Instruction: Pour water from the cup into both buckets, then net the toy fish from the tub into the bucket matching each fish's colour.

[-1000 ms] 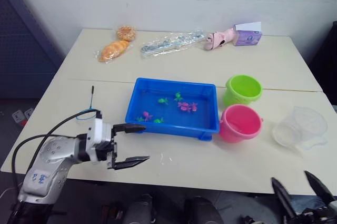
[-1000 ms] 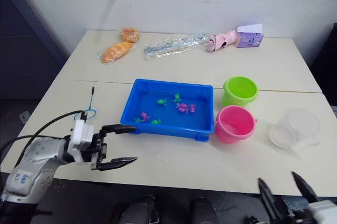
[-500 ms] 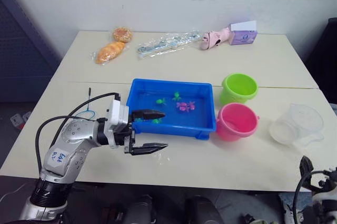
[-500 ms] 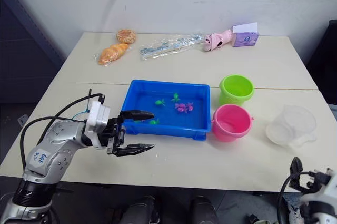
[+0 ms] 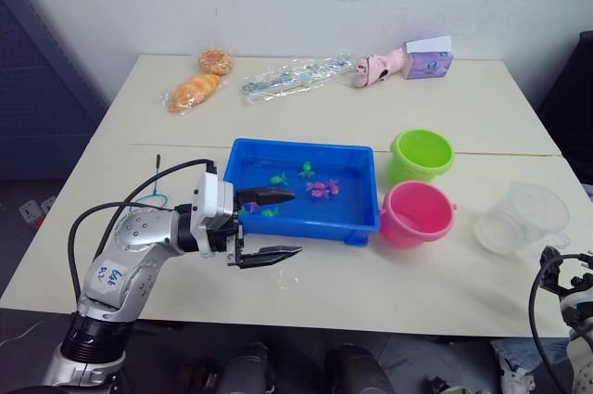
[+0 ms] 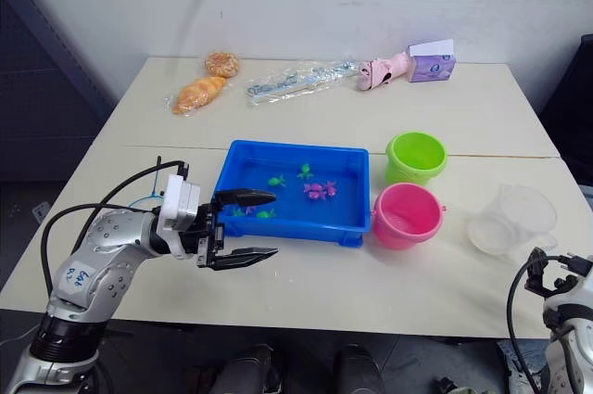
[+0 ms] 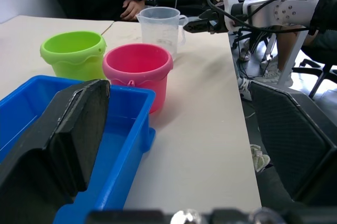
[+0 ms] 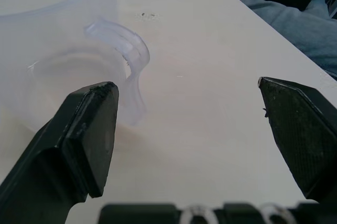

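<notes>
the left gripper (image 5: 271, 224) hangs released, fingers spread, over the tub's (image 5: 357, 227) near-left rim. the right gripper (image 8: 195, 145) gapes empty beside the cup (image 5: 522, 219) on the worktop (image 5: 371, 273). no label or writing is legible.

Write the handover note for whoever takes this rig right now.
Left tool: open, empty, at the near-left corner of the tub.
Right tool: open, empty, beside the cup.
Cup stands right of the pink bucket; green bucket behind it.
Fish are all in the tub.
Net lies left of the tub.
Done: nothing visible. Left: pouring, then netting.
</notes>
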